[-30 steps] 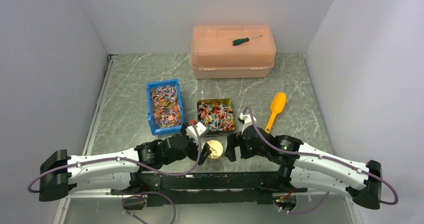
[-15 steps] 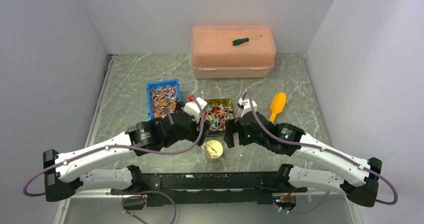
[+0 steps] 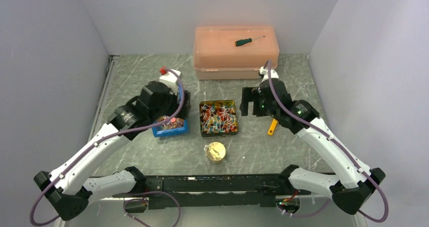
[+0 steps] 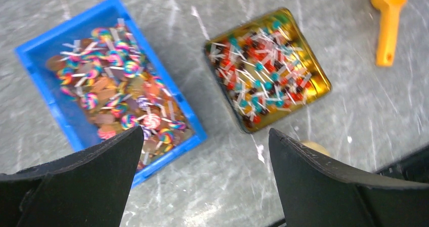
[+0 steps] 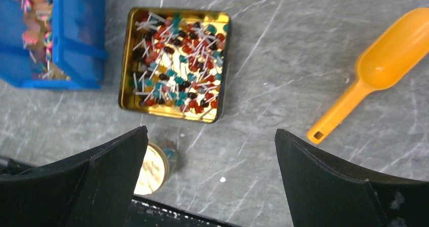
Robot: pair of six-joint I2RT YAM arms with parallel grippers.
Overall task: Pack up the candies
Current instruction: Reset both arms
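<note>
Both arms are arching high, left gripper (image 4: 205, 136) and right gripper (image 5: 211, 133) pointing down, wide open, empty. The candies (image 5: 174, 65) are lying below them in a gold tin (image 5: 125, 60) and blue bin (image 4: 40, 75)

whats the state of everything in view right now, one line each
bin: open, full of candies
tin: open, full of candies
scoop: empty, lying flat
box: lid shut, screwdriver on top
jar: upright, lid on
left gripper: open, empty
right gripper: open, empty
</note>
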